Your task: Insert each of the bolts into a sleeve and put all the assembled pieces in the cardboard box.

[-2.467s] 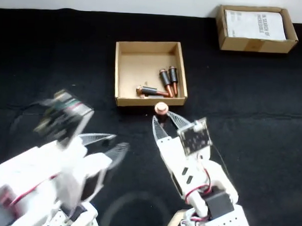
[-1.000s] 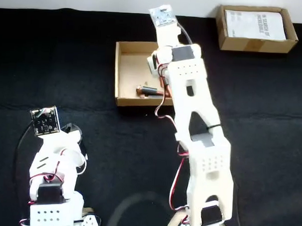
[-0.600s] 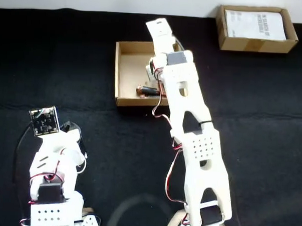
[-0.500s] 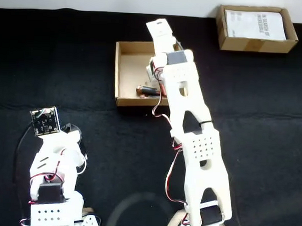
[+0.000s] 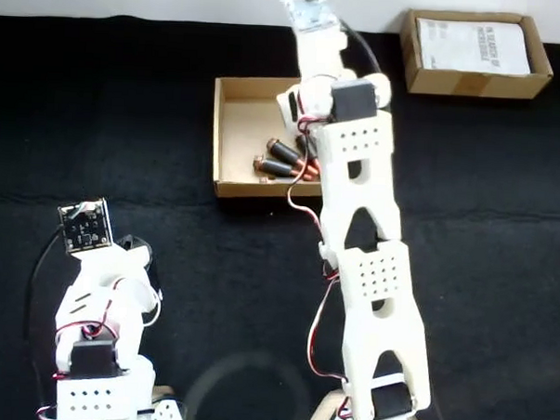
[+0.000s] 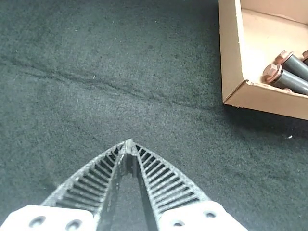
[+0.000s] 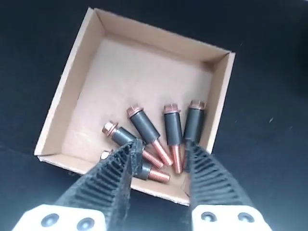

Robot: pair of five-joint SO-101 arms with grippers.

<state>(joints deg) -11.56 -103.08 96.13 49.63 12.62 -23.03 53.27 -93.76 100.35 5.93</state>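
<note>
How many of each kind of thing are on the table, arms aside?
Bolt-in-sleeve pieces: 5, all in the near cardboard box, one partly hidden
Cardboard boxes: 2, the near one and a far box
Printed sheet: 1, in the far box
Total: 8

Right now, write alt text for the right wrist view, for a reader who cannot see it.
The open right gripper hangs over a cardboard box holding several copper bolts pushed into dark sleeves. The pieces lie toward one side of the box floor, and the box sits on a black cloth.
</note>
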